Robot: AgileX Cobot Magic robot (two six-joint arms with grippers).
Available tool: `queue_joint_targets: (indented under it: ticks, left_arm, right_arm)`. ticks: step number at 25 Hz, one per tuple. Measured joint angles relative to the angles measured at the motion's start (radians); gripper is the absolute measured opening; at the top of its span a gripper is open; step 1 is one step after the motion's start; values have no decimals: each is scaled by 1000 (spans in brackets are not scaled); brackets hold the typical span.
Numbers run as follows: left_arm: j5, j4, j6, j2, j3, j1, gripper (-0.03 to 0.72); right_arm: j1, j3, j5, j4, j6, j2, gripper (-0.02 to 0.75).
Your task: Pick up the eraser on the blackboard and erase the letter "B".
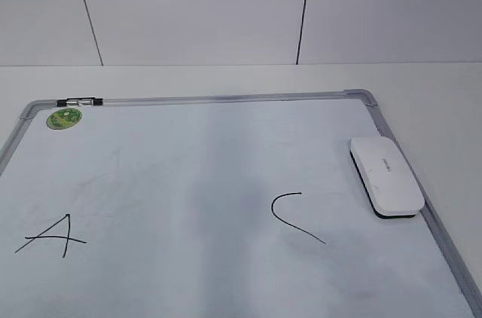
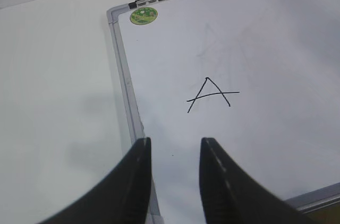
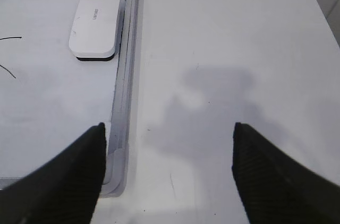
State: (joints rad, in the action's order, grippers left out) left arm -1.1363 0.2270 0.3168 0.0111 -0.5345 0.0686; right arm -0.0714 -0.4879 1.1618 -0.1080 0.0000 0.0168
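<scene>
eraser (image 1: pixel 385 175) is a white glossy rounded oblong block with a thin dark felt layer under it and small grey lettering on top. it lies flat on the blackboard (image 1: pixel 188 175), at the right side, its long edge right along the silver-grey frame rail, nothing holding it. right wrist view shows the same block beside the rail, dark underside visible at its near end.

blackboard is really a white dry-erase surface with a silver-grey metal frame and rounded corners, lying flat on a white table (image 1: pixel 422 99). faint grey smudges across the middle of the surface.

counts: one eraser, one board, one round green sticker (image 1: pixel 64 117) in the far left corner, one small black-and-silver clip (image 1: pixel 78 100) on the top rail just above the sticker. two black marker letters visible: a slanted "a" (image 1: pixel 51 236) at the left, an open curved "c" (image 1: pixel 297 217) right of centre, near the eraser but apart from it. no clear "b" stroke can be made out between them, only smudge.

left gripper (image 2: pixel 173 147) hovers over the near left part of the board, jaws slightly apart, holding nothing, letter "a" beyond the tips. right gripper (image 3: pixel 169 134) hangs over the bare table just off the board's right rail, jaws spread wide, holding nothing, eraser well ahead of it to the left.
</scene>
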Motion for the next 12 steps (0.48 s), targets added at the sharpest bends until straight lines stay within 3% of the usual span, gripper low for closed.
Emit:
queue_joint_targets:
  ticks: [12]
  left_arm:
    - [0,0,0,0,0,-3,239]
  right_arm:
    - [0,0,0,0,0,0,554]
